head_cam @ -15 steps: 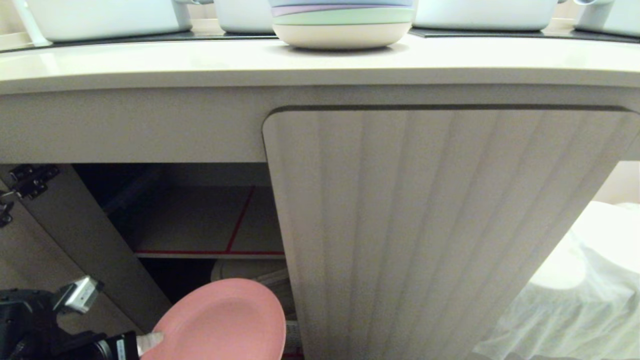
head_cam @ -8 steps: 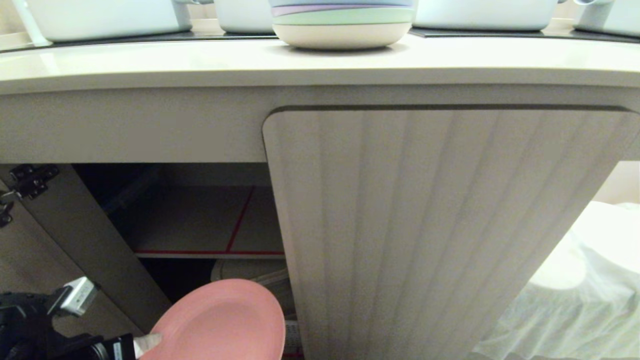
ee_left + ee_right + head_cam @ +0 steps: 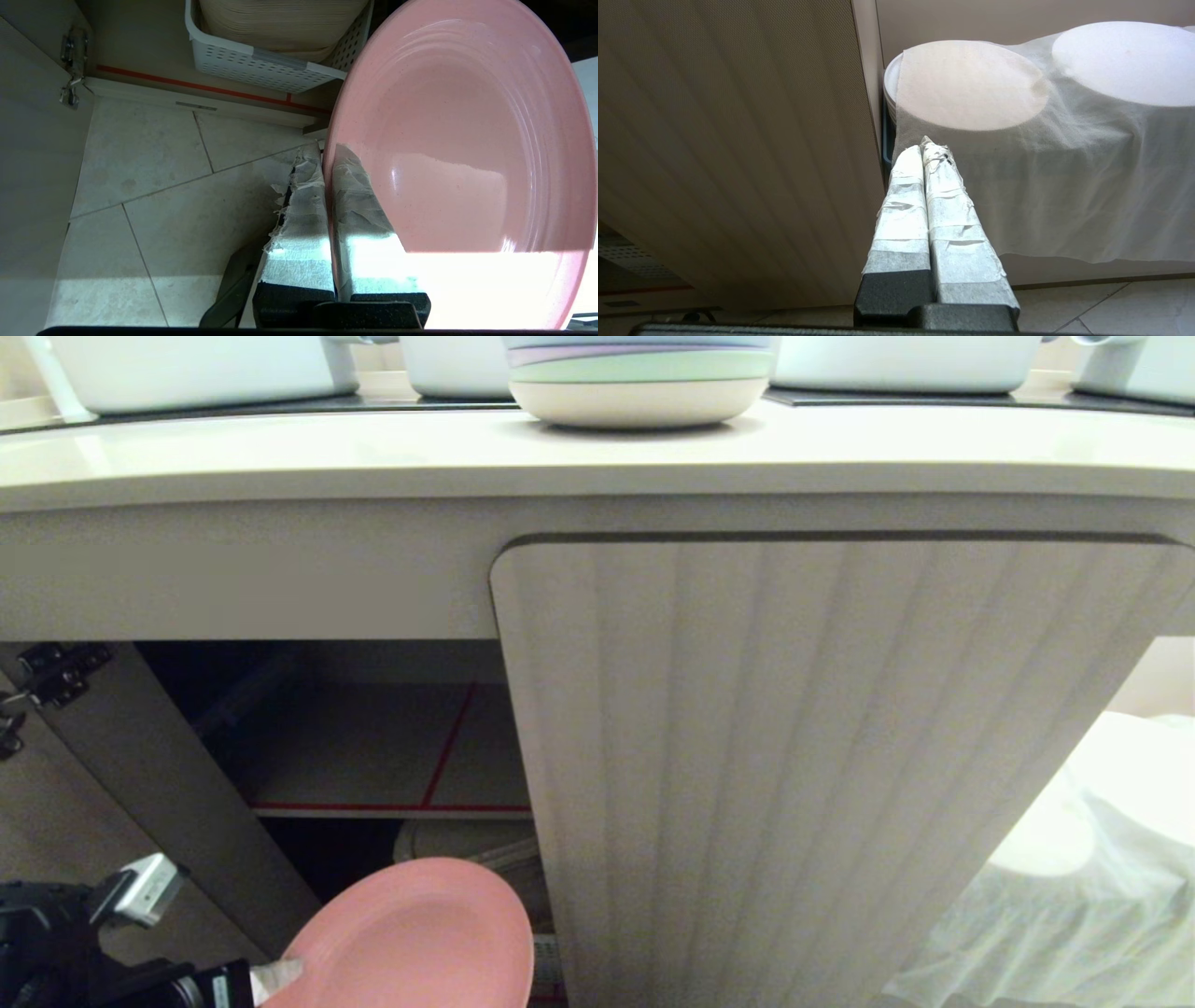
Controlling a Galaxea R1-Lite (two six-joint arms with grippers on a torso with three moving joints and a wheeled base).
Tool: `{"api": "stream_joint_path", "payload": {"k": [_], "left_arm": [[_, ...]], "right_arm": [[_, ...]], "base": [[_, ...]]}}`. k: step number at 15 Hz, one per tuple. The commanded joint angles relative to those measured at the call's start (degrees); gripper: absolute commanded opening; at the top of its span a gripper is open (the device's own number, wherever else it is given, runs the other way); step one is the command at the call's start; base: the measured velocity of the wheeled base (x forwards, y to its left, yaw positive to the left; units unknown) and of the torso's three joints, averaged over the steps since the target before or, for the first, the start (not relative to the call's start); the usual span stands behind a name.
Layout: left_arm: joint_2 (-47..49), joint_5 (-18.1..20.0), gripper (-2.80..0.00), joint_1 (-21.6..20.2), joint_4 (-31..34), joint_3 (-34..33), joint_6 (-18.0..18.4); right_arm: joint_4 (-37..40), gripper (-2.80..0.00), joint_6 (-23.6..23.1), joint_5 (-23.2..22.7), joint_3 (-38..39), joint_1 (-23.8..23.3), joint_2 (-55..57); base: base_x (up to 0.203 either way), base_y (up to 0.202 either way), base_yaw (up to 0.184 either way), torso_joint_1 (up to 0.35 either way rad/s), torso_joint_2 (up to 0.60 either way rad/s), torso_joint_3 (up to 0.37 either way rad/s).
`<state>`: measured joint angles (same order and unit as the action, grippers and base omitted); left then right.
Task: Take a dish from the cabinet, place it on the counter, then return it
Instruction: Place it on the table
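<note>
The left hand (image 3: 327, 186) pinches the rim of the one pink plate (image 3: 458, 154), edge-on between its taped fingers (image 3: 299, 210), low before the open cabinet (image 3: 373, 747), likely so the plate clears the doorway flat. Behind it one white basket (image 3: 261, 65) holds a stack of pale dishes. The right hand (image 3: 927, 154) hangs idle, pressed together, beside the shut door (image 3: 738, 140). Above, the table (image 3: 280, 448) carries one stack of pastel bowls (image 3: 639, 378)

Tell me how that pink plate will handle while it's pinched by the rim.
The pink plate probably stays stiff: it holds its shape, clamped only at the edge by the left tool. Its glossy surface may slip between the taped fingers. Held off-centre, it could pivot or droop.
</note>
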<state>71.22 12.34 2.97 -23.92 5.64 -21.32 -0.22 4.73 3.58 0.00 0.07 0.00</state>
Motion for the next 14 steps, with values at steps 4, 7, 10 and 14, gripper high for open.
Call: {"api": "stream_joint_path", "payload": {"k": [4,7,10,14], "left_arm": [[0.3,0.1,-2.80,0.7,1.2,0.2,0.0],[0.3,0.1,-2.80,0.7,1.2,0.2,0.0],[0.3,0.1,-2.80,0.6,1.2,0.2,-0.1],[0.3,0.1,-2.80,0.6,1.2,0.2,0.0]], "right_arm": [[0.0,-2.80,0.0,0.0,0.0,0.0,0.0],[0.0,-2.80,0.0,0.0,0.0,0.0,0.0],[0.0,-2.80,0.0,0.0,0.0,0.0,0.0],[0.0,-2.80,0.0,0.0,0.0,0.0,0.0]], "base": [[0.000,0.000,0.000,0.000,0.00,0.000],[0.000,0.000,0.000,0.000,0.00,0.000],[0.000,0.000,0.000,0.000,0.00,0.000],[0.000,0.000,0.000,0.000,0.00,0.000]]}}
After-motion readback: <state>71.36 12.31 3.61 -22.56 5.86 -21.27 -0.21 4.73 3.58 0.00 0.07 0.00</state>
